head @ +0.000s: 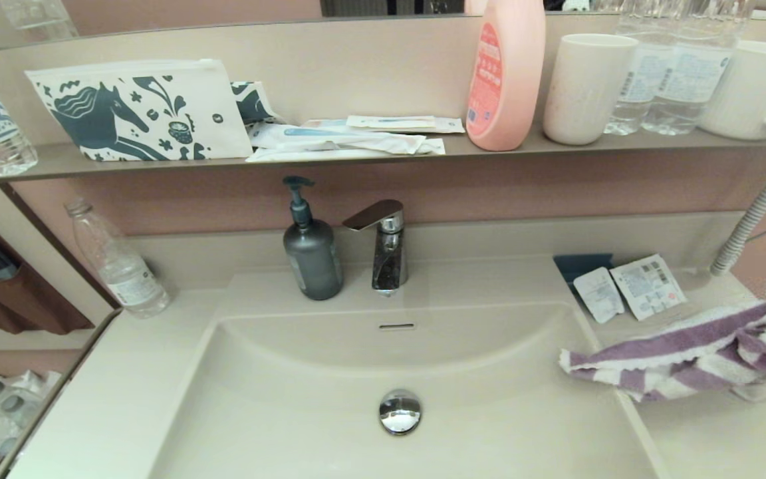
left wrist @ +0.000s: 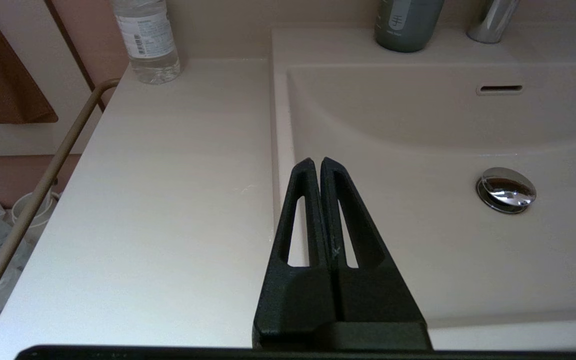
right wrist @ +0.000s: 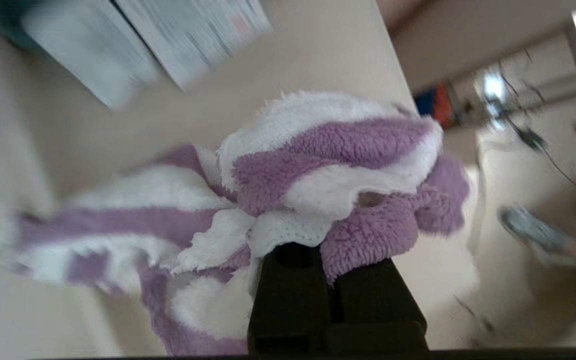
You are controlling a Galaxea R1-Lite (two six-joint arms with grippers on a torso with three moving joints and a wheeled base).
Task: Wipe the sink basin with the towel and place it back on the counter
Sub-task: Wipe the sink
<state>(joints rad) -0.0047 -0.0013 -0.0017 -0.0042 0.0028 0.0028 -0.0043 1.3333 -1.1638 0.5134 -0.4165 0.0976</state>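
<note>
The right gripper [right wrist: 318, 250] is clenching a fluffy purple-and-white striped towel [head: 689, 349], its black fingers [right wrist: 288, 280] buried in the bunched fabric. The towel is draping over the smooth cream-beige counter [head: 702, 426] on the right side, one loose end reaching just to the edge of the wide rectangular cream-beige sink basin [head: 276, 412]. The other end is rising up toward the right edge of the head view. In the basin, the shiny chrome drain plug [head: 399, 411] is sitting low in the middle, with the small overflow slot [head: 397, 326] on the back wall. The left gripper [left wrist: 316, 165] is hovering at the basin's left rim, its two black fingers [left wrist: 305, 200] pressed together, gripping nothing. Just behind the towel, two white paper sachets [head: 629, 289] are lying on the counter. A dark grey pump bottle [head: 312, 256] is standing beside the chrome faucet [head: 386, 243].
</note>
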